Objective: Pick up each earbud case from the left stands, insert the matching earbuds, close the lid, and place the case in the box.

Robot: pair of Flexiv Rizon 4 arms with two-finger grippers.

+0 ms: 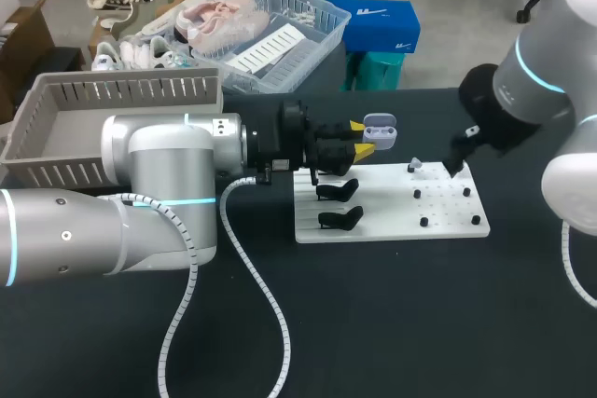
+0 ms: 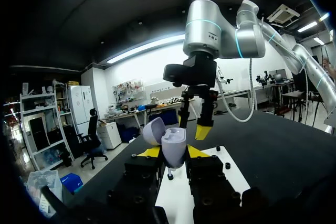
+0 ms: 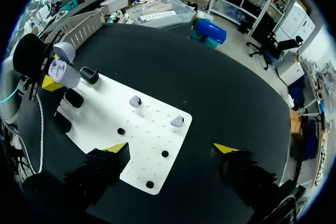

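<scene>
One case [image 1: 380, 128], two earbuds [image 3: 135, 100], one board [image 1: 392, 216]

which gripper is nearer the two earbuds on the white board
Right: right gripper hangs open close by the earbuds; left gripper holds the case over the stands.

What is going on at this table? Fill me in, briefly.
The left claw is shut on a lavender earbud case with its lid open, holding it above the white board, near the black stands. The right claw hangs open over the board's other end, where two earbuds sit on it. Neither earbud has been picked up yet, and the case is not yet in the grey box.
</scene>
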